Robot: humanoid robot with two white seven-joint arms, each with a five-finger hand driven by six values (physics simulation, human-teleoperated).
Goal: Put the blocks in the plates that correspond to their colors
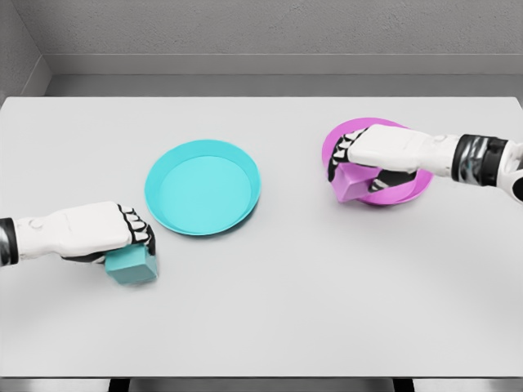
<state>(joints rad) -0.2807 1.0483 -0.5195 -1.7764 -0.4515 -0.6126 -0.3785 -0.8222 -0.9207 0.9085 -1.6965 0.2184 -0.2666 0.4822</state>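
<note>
A cyan plate (203,187) lies left of the table's middle. A magenta plate (417,186) lies at the right, largely covered by my right hand (345,166). That hand is curled around a purple block (350,183), held tilted over the plate's near-left rim. At the lower left, my left hand (137,238) is closed on a cyan block (131,266) that rests on the table, below and left of the cyan plate.
The white table (286,310) spreads wide in front of both plates. A grey wall runs behind its far edge.
</note>
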